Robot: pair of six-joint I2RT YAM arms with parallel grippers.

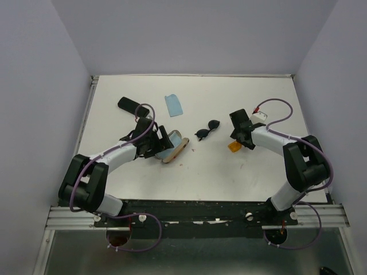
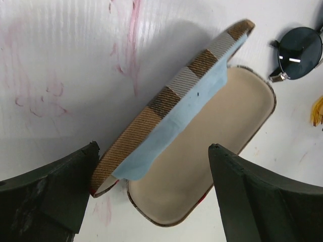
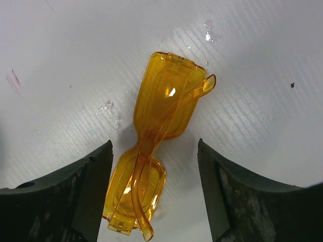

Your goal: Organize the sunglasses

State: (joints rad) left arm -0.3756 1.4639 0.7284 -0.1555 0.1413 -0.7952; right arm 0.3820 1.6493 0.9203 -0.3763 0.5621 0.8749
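Nothing packed yet, both pairs loose!
Right gripper [image 3: 154, 142] straddles orange sunglasses [image 3: 166, 101] toward the table's [image 1: 258, 183] right edge, jaws apart, no grip; black sunglasses [image 1: 207, 130] sit mid-table; left gripper [image 2: 153, 151] gapes over the open plaid case, empty but for a light blue cloth.

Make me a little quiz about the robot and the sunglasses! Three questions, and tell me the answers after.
1. True or false: the plaid case is lying open.
2. Pick one: what colour are the sunglasses between the open fingers of the right gripper? A black, B orange, C blue.
3. Fill in the gap: the black sunglasses lie on the ____, not inside a case.

Key
1. True.
2. B, the orange sunglasses.
3. table.
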